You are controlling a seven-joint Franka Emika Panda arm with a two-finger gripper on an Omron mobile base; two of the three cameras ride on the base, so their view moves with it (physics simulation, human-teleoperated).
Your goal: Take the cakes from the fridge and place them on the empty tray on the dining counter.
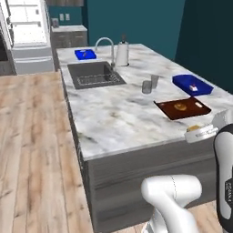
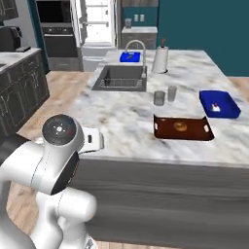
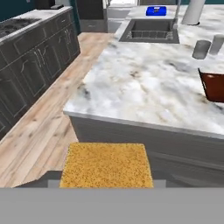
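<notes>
**Stock on the island: one cake held, one cake trayed**

1. Gripper (image 1: 200,132): sits at the near right edge of the dining counter (image 1: 113,113), just short of the marble. From the left base view I read its jaws as closed on the tan square cake (image 3: 107,165), though the fingers are small and blurred there, so I hedge on how firm the grip is. In the hand view the same cake lies flat and close at the bottom, its speckled golden top facing the camera, with the counter's near edge beyond it.

2. White wedge cake (image 2: 216,106): lies inside the blue tray (image 2: 228,113), a spot of red on it.

3. Blue tray: rests on the far right side of the marble top, beyond the brown wooden board (image 2: 168,130) and apart from it.

4. Brown wooden board: flat on the counter, carrying one round tan pastry (image 2: 180,126) near its middle.

5. Two grey cups (image 2: 165,96): upright, side by side, between the board and the sink (image 2: 120,78).

6. Sink: set into the far end of the top, with a curved faucet (image 2: 136,46), a paper towel roll (image 2: 161,59) and a small blue dish (image 2: 130,57) behind it.

7. Fridge (image 1: 28,32): stands across the wood floor with its white interior showing.
</notes>
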